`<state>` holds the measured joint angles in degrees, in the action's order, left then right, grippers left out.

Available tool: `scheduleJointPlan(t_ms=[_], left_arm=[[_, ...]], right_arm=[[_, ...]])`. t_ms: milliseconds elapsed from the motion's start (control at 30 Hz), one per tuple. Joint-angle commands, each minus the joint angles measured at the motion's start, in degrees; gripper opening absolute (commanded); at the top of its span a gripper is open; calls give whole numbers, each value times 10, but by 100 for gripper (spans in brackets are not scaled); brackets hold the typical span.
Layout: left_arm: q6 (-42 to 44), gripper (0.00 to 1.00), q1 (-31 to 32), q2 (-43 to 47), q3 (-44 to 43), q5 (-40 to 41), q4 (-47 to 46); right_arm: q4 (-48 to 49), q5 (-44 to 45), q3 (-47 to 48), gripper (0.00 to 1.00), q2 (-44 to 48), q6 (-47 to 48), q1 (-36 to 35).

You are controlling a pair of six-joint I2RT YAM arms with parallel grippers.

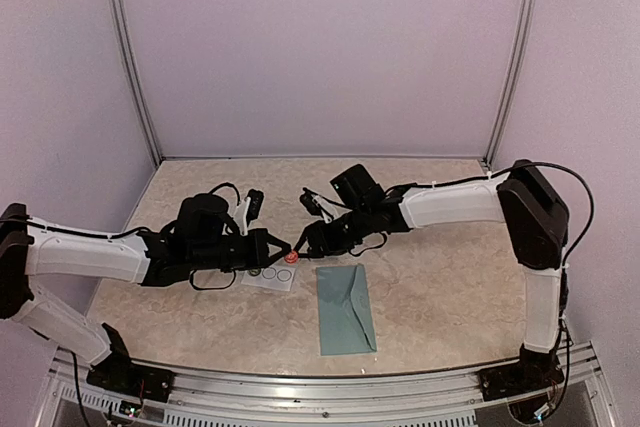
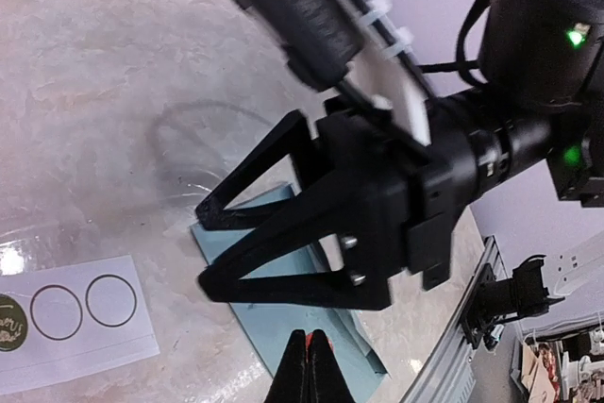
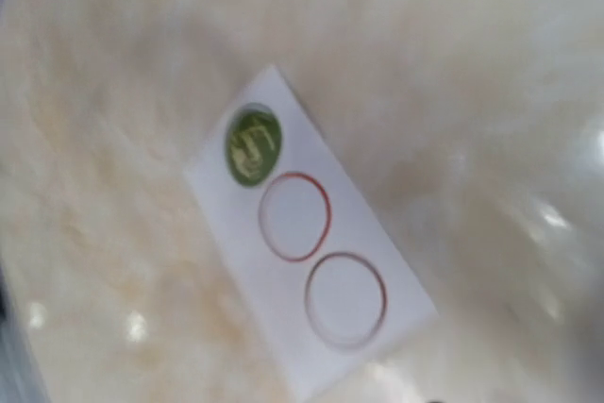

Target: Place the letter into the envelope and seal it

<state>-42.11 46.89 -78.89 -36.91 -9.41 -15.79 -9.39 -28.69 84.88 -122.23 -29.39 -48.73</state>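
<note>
Lying flat on table (image 1: pixel 440 287), lower centre of top view: teal envelope (image 1: pixel 347 309), long edges running up-down in frame, no gripper on it. White card (image 1: pixel 270 276) sits just left of envelope's upper end, apart from it. Right wrist view shows card w/ one green sticker (image 3: pixel 253 145) at its upper-left end and two empty rings beside it.

Left gripper (image 1: pixel 287 250) comes in from left of frame, tips over card's right end. Jaws clenched; thin red sticker (image 1: pixel 291 256) pinched at the tips, seen as a red sliver betw. the pads at bottom of left wrist view.

Right gripper (image 2: pixel 202 246) comes in from the right, facing left gripper, tips close but not touching. Jaws spread apart, nothing betw. them. In left wrist view it hangs over envelope's upper end.

Envelope flap: can't tell if open or down.
</note>
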Motion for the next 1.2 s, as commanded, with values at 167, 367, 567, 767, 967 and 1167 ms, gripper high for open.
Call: scheduleJointPlan(t_ms=[167, 367, 567, 767, 967, 1167], left_arm=[[11, 0, 53, -30, -61, -9, -30], [2, 0, 76, -93, -92, -45, -51], [3, 0, 86, -144, -118, -67, -51], [16, 0, 97, -187, -140, -80, -32], [23, 0, 99, -239, -163, -95, -21], [31, 0, 102, -281, -188, -85, 11]], right_arm=[[0, 127, -280, 44, 302, -52, 24], [83, 95, -442, 19, 394, -138, 12], [137, 66, -466, 7, 354, -155, -12], [176, 38, -459, 6, 290, -154, -20], [159, 45, -446, 5, 241, -154, -20], [147, 53, -446, 4, 221, -168, -20]])
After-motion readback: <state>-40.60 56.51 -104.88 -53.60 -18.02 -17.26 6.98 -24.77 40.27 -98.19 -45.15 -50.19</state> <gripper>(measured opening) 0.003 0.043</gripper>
